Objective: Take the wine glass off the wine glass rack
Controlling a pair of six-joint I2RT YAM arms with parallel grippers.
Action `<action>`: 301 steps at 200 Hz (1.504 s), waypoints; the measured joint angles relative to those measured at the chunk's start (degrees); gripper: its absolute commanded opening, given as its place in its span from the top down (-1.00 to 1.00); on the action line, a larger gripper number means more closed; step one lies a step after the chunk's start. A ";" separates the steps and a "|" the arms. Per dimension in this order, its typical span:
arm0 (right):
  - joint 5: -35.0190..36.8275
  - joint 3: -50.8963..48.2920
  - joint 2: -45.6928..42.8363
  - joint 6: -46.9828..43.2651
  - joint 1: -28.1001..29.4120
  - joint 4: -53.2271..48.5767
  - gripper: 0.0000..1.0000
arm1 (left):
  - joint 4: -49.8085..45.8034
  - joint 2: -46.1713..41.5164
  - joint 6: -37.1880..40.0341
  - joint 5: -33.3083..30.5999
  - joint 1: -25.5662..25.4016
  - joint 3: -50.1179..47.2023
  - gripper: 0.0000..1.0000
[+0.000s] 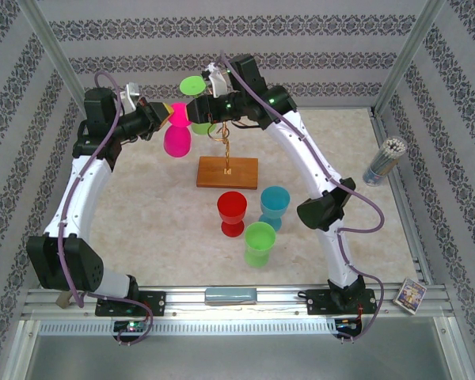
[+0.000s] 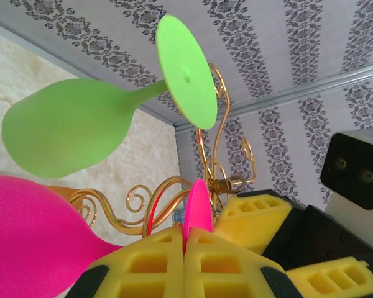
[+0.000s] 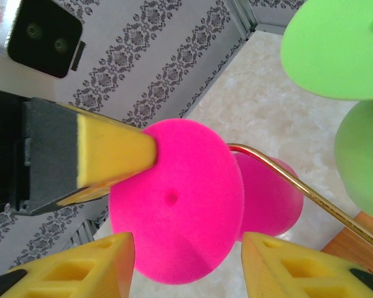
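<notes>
A pink wine glass (image 1: 176,133) hangs upside down at the left of the gold wire rack (image 1: 223,141), which stands on its brown wooden base (image 1: 227,172). My left gripper (image 1: 165,113) is shut on the edge of the glass's round foot (image 2: 198,205). In the right wrist view that foot (image 3: 177,208) faces the camera, with a gold arm (image 3: 298,180) running behind it. My right gripper (image 3: 186,267) stands open just in front of the foot, its yellow fingers (image 3: 81,267) on either side, not touching. A green wine glass (image 2: 68,133) hangs from the rack's upper arm.
Red (image 1: 232,212), blue (image 1: 274,206) and green (image 1: 260,242) cups stand in front of the rack's base. A cylinder of sticks (image 1: 384,161) stands at the right wall. A small card box (image 1: 412,294) lies on the near rail at the right.
</notes>
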 measured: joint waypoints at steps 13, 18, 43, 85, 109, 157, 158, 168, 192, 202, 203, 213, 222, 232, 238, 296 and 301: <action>0.00 0.00 -0.44 0.00 0.00 0.00 -0.01 | 0.81 0.72 -0.85 0.00 0.00 0.83 1.00; 0.00 0.00 -0.59 0.00 0.00 0.00 -0.01 | 1.03 0.96 -1.09 0.00 0.00 1.14 1.00; 0.00 0.00 -1.18 0.02 0.00 0.00 -0.02 | 2.03 1.64 -2.05 0.04 0.00 1.88 1.00; 0.00 0.00 -1.46 0.02 0.00 0.00 -0.03 | 3.32 2.25 -3.30 0.72 0.00 2.10 1.00; 0.02 0.00 -1.55 0.04 0.00 0.00 -0.02 | 3.80 2.91 -3.82 1.36 0.00 2.64 1.00; 0.02 -0.02 -1.60 0.07 0.00 0.00 -0.02 | 3.98 4.83 -3.87 1.79 -0.15 4.02 1.00; 0.02 0.00 -1.60 0.07 0.00 0.00 -0.02 | 3.98 4.90 -3.87 1.77 -0.17 4.09 1.00; 0.04 -0.02 -1.60 0.07 0.00 0.00 -0.03 | 3.98 5.31 -3.87 1.77 -0.37 4.48 1.00; 0.04 -0.13 -1.70 0.04 0.00 -0.02 -0.02 | 3.98 5.70 -3.85 1.97 -1.20 5.14 1.00; 0.07 -0.20 -1.79 0.04 0.00 -0.04 -0.02 | 3.98 5.70 -3.85 1.95 -1.49 5.27 1.00; 0.07 -0.24 -1.81 0.04 0.00 -0.04 -0.02 | 3.98 5.70 -3.85 1.95 -1.51 5.29 1.00; 0.09 -0.52 -2.03 0.04 0.00 -0.07 -0.03 | 3.96 5.70 -3.85 1.95 -1.62 5.38 1.00; 0.13 -0.81 -2.32 0.02 0.00 -0.04 -0.02 | 3.96 5.70 -3.85 1.97 -1.68 5.38 1.00; 0.31 -1.01 -2.58 0.02 0.00 -0.04 -0.02 | 3.96 5.70 -3.85 1.99 -1.88 5.42 1.00; 0.35 -1.09 -2.71 0.02 0.00 -0.04 -0.02 | 3.96 5.70 -3.82 2.08 -2.05 5.42 1.00; 0.48 -2.73 -4.68 0.00 0.02 0.02 -0.03 | 3.69 5.53 -3.39 2.99 -3.28 5.40 1.00; 0.48 -2.78 -4.79 0.00 0.02 0.02 -0.03 | 3.69 5.46 -3.37 2.99 -3.32 5.35 1.00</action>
